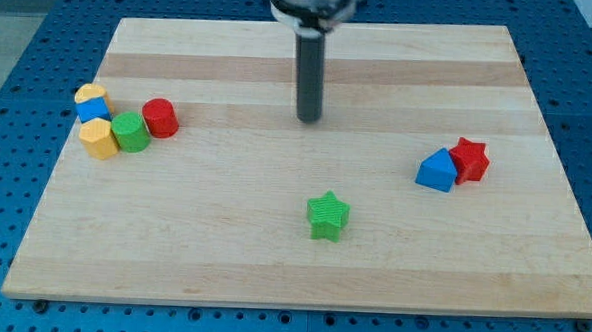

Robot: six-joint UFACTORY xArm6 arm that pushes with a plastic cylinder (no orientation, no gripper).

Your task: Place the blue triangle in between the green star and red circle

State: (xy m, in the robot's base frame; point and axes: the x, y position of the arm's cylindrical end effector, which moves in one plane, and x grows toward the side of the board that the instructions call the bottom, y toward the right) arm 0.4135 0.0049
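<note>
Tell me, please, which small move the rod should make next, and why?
Probably my tip should slide toward the view's right, to get behind the blue triangle. It touches the red star, far from the gap between the green star and the red circle, so it needs a leftward push.

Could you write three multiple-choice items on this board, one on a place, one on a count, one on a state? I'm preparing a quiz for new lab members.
1. Where is the blue triangle?
A. at the view's right, beside the red star
B. in the left cluster
C. under my tip

2. How many red blocks show?
A. one
B. two
C. three

3. Is my tip touching a block?
A. yes, the green star
B. yes, the red circle
C. no

Answers:
1 A, it touches the red star there.
2 B, the red circle and the red star.
3 C, bare wood surrounds the tip, above the green star.
</note>
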